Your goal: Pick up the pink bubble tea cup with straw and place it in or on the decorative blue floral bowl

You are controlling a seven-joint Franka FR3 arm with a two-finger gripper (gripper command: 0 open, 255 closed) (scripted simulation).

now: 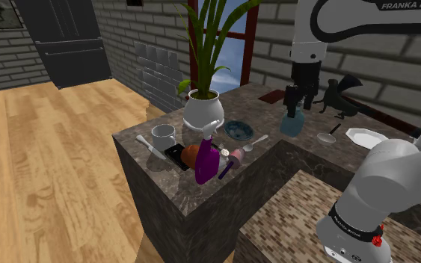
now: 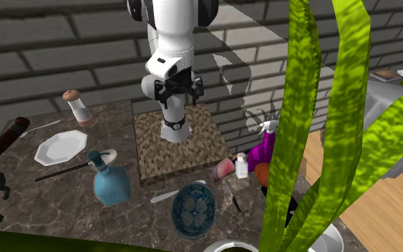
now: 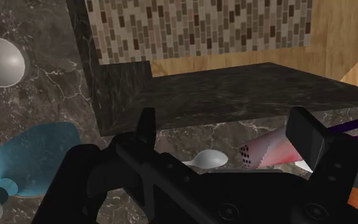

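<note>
1. In the shoulder view you see the all-black two-finger gripper [image 1: 299, 103] hanging just above the teal round-bellied bottle [image 1: 292, 124] on the dark marble counter [image 1: 156, 196]. The pink bubble tea cup [image 1: 235, 157] lies on its side near the counter's edge, just beside the purple spray bottle [image 1: 207, 161] and well apart from the gripper. The blue floral bowl [image 1: 238, 130] sits close behind the cup, next to the white plant pot [image 1: 203, 110].

2. The second exterior view gives you the bowl's [image 2: 194, 209] patterned inside from above. The cup [image 2: 222, 169] lies tipped over near the bowl but not touching it, right beside a small white shaker [image 2: 241, 166]. The teal bottle [image 2: 110, 183] stands off to this view's left, near a white angular plate [image 2: 59, 147].

3. In the wrist view the gripper [image 3: 228, 130] is spread wide and grasps nothing. A white spoon [image 3: 209, 158] lies on the counter in the gap between the fingers. The cup's [image 3: 271, 150] dotted end shows next to one finger [image 3: 307, 132], unclasped. The teal bottle [image 3: 39, 159] lies outside the other finger.
</note>
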